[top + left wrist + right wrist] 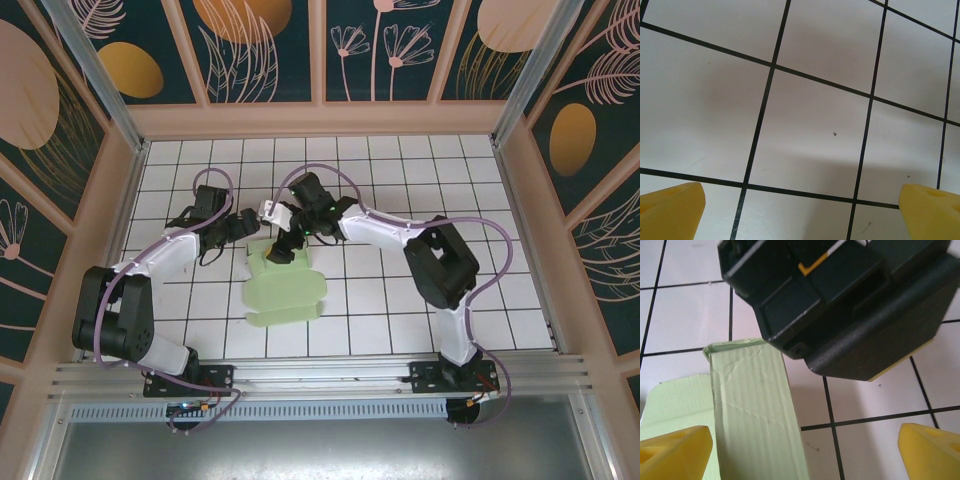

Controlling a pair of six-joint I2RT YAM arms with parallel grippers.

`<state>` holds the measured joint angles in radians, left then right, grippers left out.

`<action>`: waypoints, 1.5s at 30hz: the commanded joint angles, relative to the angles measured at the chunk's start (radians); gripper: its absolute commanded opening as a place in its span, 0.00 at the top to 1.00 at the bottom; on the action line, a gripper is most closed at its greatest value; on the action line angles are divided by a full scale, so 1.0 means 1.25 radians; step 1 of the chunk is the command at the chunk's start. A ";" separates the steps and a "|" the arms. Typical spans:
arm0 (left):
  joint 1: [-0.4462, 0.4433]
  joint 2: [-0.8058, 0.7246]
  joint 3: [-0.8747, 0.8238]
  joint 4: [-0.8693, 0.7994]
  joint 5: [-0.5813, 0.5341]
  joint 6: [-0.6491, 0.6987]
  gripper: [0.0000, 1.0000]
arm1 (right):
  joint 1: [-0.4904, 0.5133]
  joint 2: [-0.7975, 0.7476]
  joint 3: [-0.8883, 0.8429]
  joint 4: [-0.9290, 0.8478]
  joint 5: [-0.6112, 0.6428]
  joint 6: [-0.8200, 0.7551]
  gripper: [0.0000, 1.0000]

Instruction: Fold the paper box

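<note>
The paper box point(288, 296) is a pale mint-green creased cut-out lying on the tiled table, left of centre. In the right wrist view, a long creased flap of the paper box point(752, 410) stands up from the flat card. My right gripper point(283, 247) hangs over the box's far end. The right gripper point(805, 452) is open, and the flap sits just inside its left yellow fingertip point(675, 452), touching neither pad that I can see. My left gripper point(250, 223) is beside the box's far left corner. The left gripper point(802, 215) is open over bare tiles, and its dark body point(850, 305) looms close ahead in the right wrist view.
The white tiled floor point(400, 170) with black grid lines is boxed in by wooden walls point(120, 200) on three sides. A metal rail point(320, 375) carrying both arm bases runs along the near edge. The two grippers are close together at the box's far end.
</note>
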<state>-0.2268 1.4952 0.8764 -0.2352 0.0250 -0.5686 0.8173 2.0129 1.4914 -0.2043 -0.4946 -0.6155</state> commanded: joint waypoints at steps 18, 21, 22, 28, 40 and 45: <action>0.094 -0.100 0.105 -0.141 -0.074 0.119 0.01 | -0.135 0.110 0.131 -0.089 0.083 0.349 0.40; 0.094 -0.097 0.093 -0.128 -0.049 0.108 0.01 | -0.173 0.117 0.126 -0.083 0.124 0.433 0.39; 0.094 -0.098 0.087 -0.125 -0.045 0.105 0.01 | -0.186 0.117 0.121 -0.080 0.127 0.454 0.39; 0.094 -0.111 0.082 -0.121 -0.049 0.100 0.01 | -0.261 0.091 0.047 -0.037 0.145 0.574 0.37; 0.094 -0.102 0.046 -0.067 -0.035 0.054 0.01 | -0.307 -0.066 -0.202 0.153 0.243 0.642 0.31; 0.094 -0.045 0.003 0.020 0.080 0.011 0.01 | -0.307 -0.142 -0.272 0.207 0.242 0.631 0.30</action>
<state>-0.1074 1.3956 0.9131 -0.2966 0.0261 -0.5053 0.4381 1.9049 1.1835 -0.0284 -0.2211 0.1638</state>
